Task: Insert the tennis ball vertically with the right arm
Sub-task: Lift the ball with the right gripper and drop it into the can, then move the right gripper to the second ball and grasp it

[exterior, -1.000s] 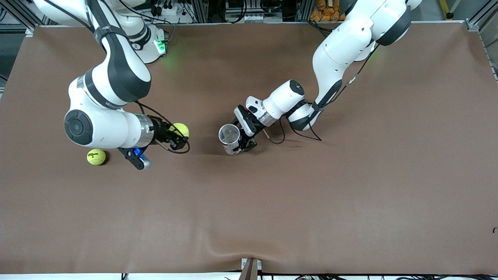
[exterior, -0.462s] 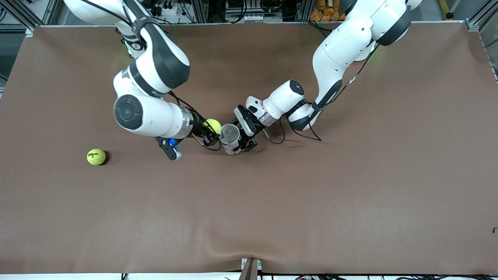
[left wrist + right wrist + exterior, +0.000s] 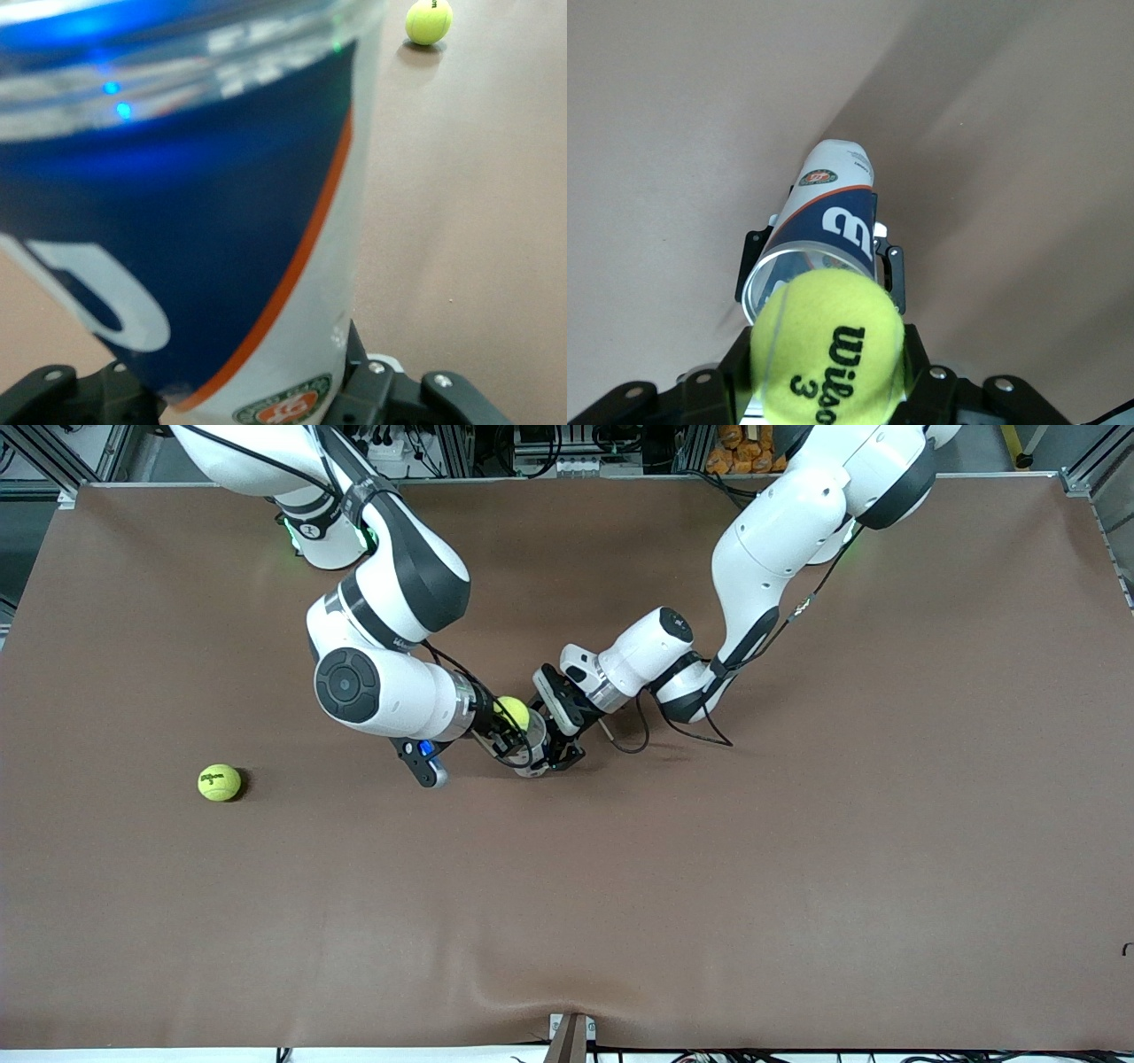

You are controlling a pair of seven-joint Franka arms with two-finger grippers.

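Right gripper (image 3: 512,731) clamps tennis ball (image 3: 827,345) over open mouth of upright ball can (image 3: 824,230); left gripper (image 3: 551,746) grips the can. Second ball (image 3: 219,782) on table (image 3: 797,868).

Spare tennis ball (image 3: 219,782) sits alone on the brown table cover (image 3: 797,868), toward the right arm's end, well apart from anything else. Black lettering faces up. Left wrist view also catches it (image 3: 429,21).

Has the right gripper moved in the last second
Yes. The right gripper, shut on a tennis ball, travelled away from the loose ball to over the can in the left gripper.
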